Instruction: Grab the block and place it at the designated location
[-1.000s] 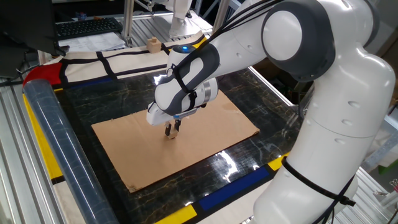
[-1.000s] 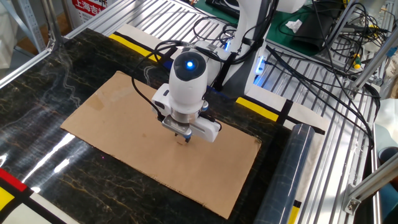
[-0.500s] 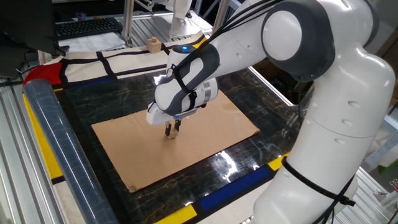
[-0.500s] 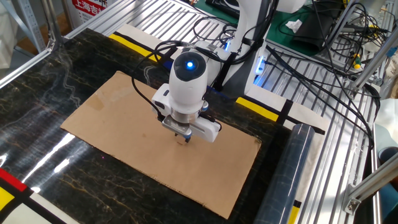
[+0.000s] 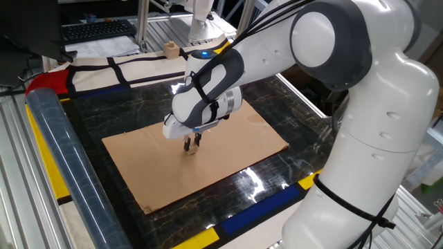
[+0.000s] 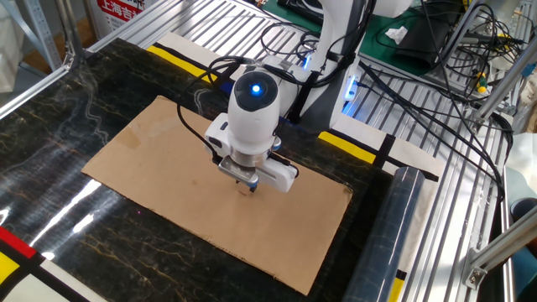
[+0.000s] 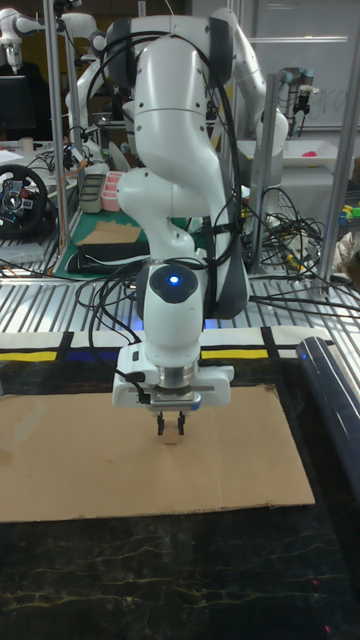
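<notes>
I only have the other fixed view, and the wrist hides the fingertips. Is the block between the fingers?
Observer: Yes. In the tall fixed view the block sits between the fingers of the gripper. I cannot tell whether they squeeze it.
Operator: Is it lifted?
Observer: It doesn't look lifted. In one fixed view the fingertips reach down to the cardboard sheet, and I see no gap.
Operator: Any other wooden piece around?
Observer: A knobbed wooden piece stands far off, beyond the dark table top.
</notes>
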{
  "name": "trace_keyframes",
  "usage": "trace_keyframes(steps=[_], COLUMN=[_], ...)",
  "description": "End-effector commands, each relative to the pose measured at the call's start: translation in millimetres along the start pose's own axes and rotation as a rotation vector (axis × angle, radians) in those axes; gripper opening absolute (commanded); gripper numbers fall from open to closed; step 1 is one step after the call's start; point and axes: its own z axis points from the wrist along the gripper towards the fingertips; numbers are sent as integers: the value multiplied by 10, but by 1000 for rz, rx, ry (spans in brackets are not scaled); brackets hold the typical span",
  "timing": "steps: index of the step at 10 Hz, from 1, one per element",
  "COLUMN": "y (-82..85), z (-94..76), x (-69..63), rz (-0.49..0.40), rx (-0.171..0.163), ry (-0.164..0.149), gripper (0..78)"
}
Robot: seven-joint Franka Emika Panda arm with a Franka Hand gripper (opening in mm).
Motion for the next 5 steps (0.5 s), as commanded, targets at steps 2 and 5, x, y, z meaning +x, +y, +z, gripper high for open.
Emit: trace_keyframes(steps=[2, 5], y=[-2, -2], z=[-8, -5], x=[-8, -8], rz=[3, 7], rx=[0, -2], ry=[-3, -5], gripper=[11, 11])
